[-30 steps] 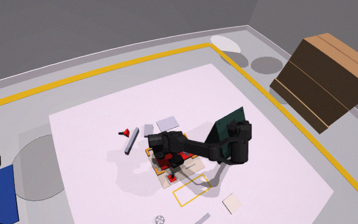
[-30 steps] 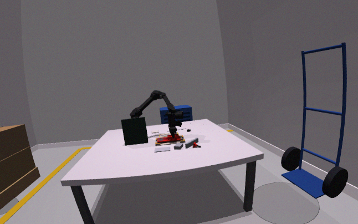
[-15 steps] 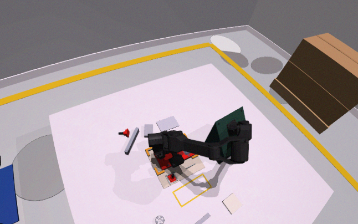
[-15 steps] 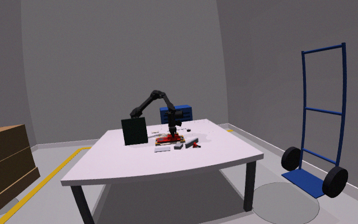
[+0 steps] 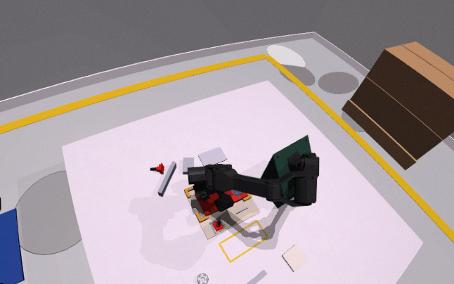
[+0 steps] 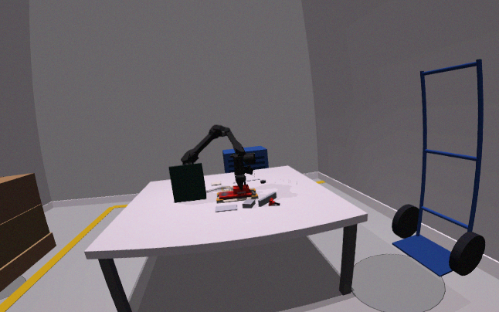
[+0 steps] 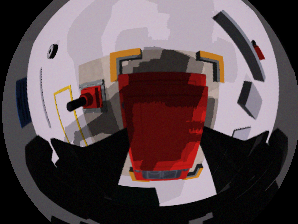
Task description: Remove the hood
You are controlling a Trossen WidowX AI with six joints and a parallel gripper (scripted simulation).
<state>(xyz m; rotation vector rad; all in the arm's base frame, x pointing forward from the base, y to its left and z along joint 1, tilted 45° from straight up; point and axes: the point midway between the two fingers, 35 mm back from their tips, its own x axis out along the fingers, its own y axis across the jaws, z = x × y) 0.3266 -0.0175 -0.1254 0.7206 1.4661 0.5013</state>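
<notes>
Red and smooth, the toy car's flat hood panel (image 5: 207, 204) (image 6: 239, 190) (image 7: 162, 107) sits between your fingers, over the red toy car (image 5: 243, 197) (image 6: 225, 195) (image 7: 187, 174); you can't tell whether it is still seated or already slightly free. Beneath the car is a beige rectangular board (image 5: 253, 209) (image 6: 235, 200) (image 7: 95, 70), and orange L-shaped corner brackets (image 5: 186, 192) (image 6: 218, 200) (image 7: 222, 70) stand around the body, probably to keep it from sliding when you pull the hood up. Your black parallel-jaw gripper (image 5: 213, 198) (image 6: 240, 186) (image 7: 165, 129) comes down from above, likely so you can lift straight out of that frame.

The fingers stand fairly wide, yet they are closed on the hood's two sides; its breadth keeps them apart. Next, you would want a level lift: a tilt could catch the car or let the panel slip.

Beside the car, a red knob with a black stem (image 5: 218, 226) (image 7: 92, 97) stands on the board, on the side facing your target, so you should carry the hood above it. Beyond the board, on the white table (image 5: 133, 148) (image 6: 189, 228) (image 7: 175, 15), the yellow rectangular outline (image 5: 249, 249) (image 7: 56, 107) marks where the hood goes; placing and releasing remain to be done.
</notes>
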